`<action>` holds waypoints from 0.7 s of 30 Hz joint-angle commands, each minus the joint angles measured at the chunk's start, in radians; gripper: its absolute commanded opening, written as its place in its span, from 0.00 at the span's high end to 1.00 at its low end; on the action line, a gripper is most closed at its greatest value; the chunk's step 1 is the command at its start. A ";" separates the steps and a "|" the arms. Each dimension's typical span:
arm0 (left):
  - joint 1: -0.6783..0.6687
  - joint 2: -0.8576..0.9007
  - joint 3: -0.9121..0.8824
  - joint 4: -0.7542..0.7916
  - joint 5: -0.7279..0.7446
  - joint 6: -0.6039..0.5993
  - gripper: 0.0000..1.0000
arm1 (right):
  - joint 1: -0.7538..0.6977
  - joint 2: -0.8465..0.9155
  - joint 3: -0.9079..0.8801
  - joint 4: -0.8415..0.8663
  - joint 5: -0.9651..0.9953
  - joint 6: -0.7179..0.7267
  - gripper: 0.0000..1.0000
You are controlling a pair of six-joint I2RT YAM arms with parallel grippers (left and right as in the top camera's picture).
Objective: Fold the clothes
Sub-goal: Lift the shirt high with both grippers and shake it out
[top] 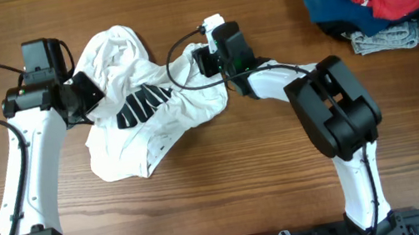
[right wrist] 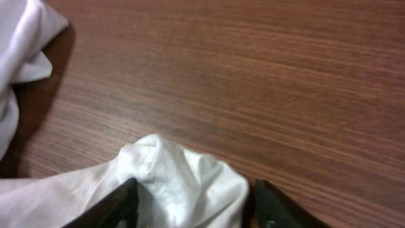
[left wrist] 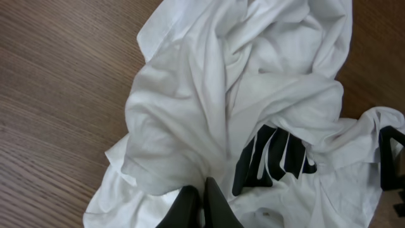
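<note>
Crumpled white T-shirt [top: 142,115] on the surface [top: 243,171], nothing folded yet. The left end effector [left wrist: 202,193] pinches it; the right end effector [right wrist: 193,193] straddles its edge, jaws apart.

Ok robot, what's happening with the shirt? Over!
Left gripper: jaws shut on white T-shirt. Right gripper: jaws open around a shirt fold. Shirt crumpled, unfolded. Nothing blocking.
</note>
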 commanded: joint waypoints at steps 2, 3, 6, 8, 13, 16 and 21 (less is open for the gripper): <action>-0.005 -0.014 -0.005 0.019 -0.050 0.008 0.96 | 0.074 0.042 0.013 -0.107 0.180 -0.042 0.54; -0.005 -0.014 -0.005 0.025 -0.059 0.008 0.96 | 0.089 0.043 0.013 -0.140 0.237 -0.045 0.56; -0.002 -0.014 -0.005 0.048 -0.083 0.008 0.96 | 0.110 0.036 0.013 -0.187 0.327 -0.067 0.75; 0.007 -0.014 -0.005 0.077 -0.100 0.008 0.96 | 0.109 0.007 0.013 -0.214 0.327 -0.067 0.87; 0.062 -0.016 0.002 0.193 -0.115 0.017 0.96 | 0.070 -0.216 0.014 -0.284 0.323 -0.092 0.96; 0.100 -0.019 0.024 0.225 -0.115 0.020 0.96 | 0.027 -0.388 0.016 -0.335 0.279 -0.132 0.96; 0.160 -0.050 0.145 0.220 -0.115 0.047 0.96 | -0.070 -0.668 0.017 -0.459 0.186 -0.158 0.96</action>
